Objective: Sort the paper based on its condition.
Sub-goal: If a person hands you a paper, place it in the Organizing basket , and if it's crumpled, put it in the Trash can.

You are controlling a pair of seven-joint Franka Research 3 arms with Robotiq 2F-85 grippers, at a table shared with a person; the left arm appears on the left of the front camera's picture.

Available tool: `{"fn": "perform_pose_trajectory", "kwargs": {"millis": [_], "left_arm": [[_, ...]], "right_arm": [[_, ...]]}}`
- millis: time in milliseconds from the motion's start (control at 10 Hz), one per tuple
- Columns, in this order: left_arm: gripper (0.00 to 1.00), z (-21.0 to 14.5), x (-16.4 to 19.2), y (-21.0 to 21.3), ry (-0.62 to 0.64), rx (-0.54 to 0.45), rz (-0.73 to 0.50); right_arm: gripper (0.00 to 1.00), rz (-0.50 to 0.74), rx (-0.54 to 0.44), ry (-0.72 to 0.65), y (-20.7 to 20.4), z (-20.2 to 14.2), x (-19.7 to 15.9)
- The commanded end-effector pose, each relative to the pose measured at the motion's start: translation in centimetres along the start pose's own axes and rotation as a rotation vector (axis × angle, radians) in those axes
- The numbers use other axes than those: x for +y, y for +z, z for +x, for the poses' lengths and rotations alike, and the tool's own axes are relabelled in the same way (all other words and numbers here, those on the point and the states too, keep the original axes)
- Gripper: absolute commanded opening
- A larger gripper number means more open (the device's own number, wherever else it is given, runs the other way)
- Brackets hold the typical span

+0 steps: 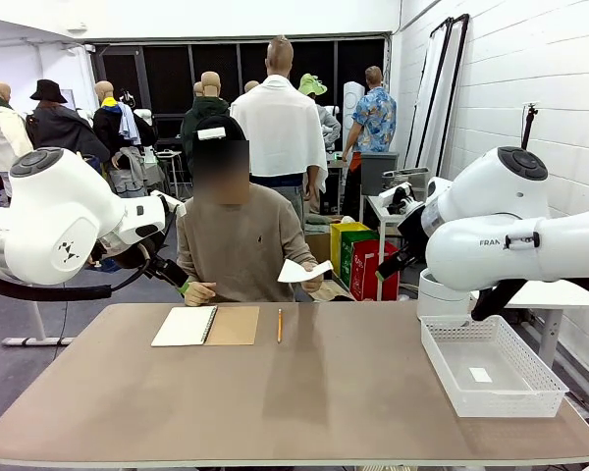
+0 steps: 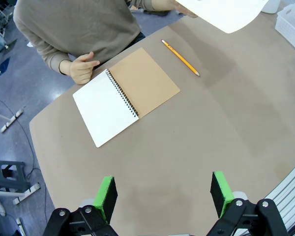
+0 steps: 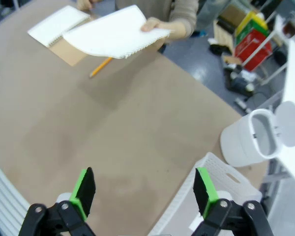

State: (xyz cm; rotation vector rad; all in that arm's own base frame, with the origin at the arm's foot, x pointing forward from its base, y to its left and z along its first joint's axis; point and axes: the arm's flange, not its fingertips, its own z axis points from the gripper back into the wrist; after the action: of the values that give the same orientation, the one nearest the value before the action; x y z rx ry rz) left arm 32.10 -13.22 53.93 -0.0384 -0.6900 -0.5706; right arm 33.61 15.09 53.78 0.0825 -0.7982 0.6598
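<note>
Brown table (image 1: 304, 392), shared with a person seated at the far side.

**Tool state.** Right gripper (image 3: 144, 189): jaws fully apart, nothing between the pads, hovering over the near part of the table. Left gripper (image 2: 163, 191): jaws apart, also empty, hovering over its own near part.

**Workpiece location.** One sheet of paper (image 3: 113, 34) is held in the air by the person's hand (image 3: 155, 24), above the far edge of the table. It touches neither gripper. The sheet looks smooth and uncrumpled, with one ragged perforated edge.

**Governing relation.**
- From the right gripper, the paper lies ahead and to the left, well apart, with most of the table between them.
- From the left gripper, it lies ahead and to the right, also well apart, beyond the notebook (image 2: 125, 96) and the pencil (image 2: 181, 58).
- The sheet's long axis runs across the right gripper's line of reach, not along it, and the perforated long edge faces that gripper.
- The hand grips the end toward the right arm's side. The free end points toward the left arm's side.

**Assessment.** The right arm is closer. The right arm appears better placed, because the basket (image 1: 510, 400) sits just beside its gripper. A handover would probably call for a forward reach to the near long edge, away from the hand.
</note>
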Motion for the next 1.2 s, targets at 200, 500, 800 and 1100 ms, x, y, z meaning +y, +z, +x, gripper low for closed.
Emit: {"fn": "perform_pose_trajectory", "kwargs": {"millis": [200,500,800,1100], "left_arm": [[1.0,0.0,0.1,0.0,0.002,0.0,-0.001],[1.0,0.0,0.1,0.0,0.002,0.0,-0.001],[1.0,0.0,0.1,0.0,0.002,0.0,-0.001],[1.0,0.0,0.1,0.0,0.002,0.0,-0.001]], "right_arm": [[1.0,0.224,-0.03,-0.335,-1.6,1.8,-3.7],[1.0,0.361,-0.042,-0.503,-3.6,1.5,-6.0],[1.0,0.226,-0.043,-0.377,-3.4,1.0,-5.7],[1.0,0.359,-0.033,-0.545,-3.4,1.0,-6.0]]}}
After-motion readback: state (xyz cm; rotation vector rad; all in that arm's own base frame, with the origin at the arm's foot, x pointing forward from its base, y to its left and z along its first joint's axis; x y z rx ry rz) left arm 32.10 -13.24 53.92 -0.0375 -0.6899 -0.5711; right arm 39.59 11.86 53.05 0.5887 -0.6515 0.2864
